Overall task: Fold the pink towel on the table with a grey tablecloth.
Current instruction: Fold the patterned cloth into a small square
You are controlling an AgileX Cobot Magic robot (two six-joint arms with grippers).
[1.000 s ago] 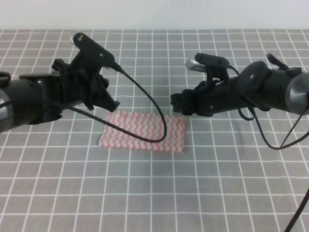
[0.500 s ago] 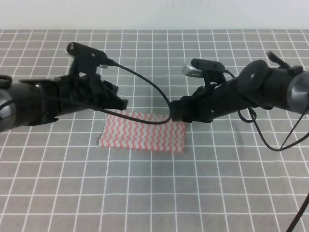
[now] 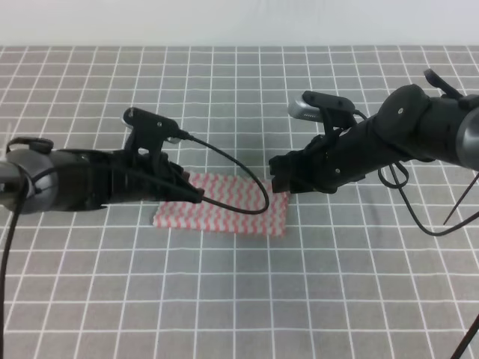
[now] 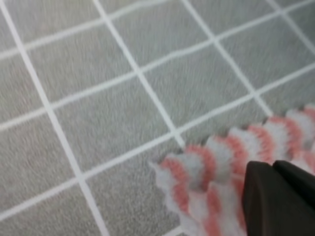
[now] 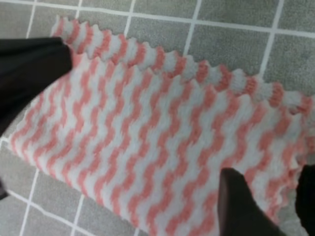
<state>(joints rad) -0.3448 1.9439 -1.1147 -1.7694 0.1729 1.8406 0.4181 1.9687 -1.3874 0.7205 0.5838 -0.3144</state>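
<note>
Exterior high view: the pink towel (image 3: 224,208) lies flat as a rectangle on the bench with its grey tablecloth (image 3: 239,299), just below the middle of the frame. The left gripper (image 3: 193,196) comes in low from 9 o'clock and sits over the towel's upper left corner; its black cable (image 3: 238,166) loops across the towel's upper half and hides part of the stripes. The right gripper (image 3: 278,179) reaches in from 3 o'clock and ends at the towel's upper right corner. Whether either gripper is parted cannot be told here.

Left wrist view: a scalloped corner of the towel (image 4: 211,167) rests on the grid cloth, with dark gripper fingers (image 4: 275,201) at 5 o'clock covering it; their spread is out of sight.

Right wrist view: the towel (image 5: 162,132) fills the frame. Two dark fingers (image 5: 238,204) stand apart at 5 o'clock, astride the towel's edge. A dark mass (image 5: 29,73) at 9 o'clock covers part of the towel's left edge.
</note>
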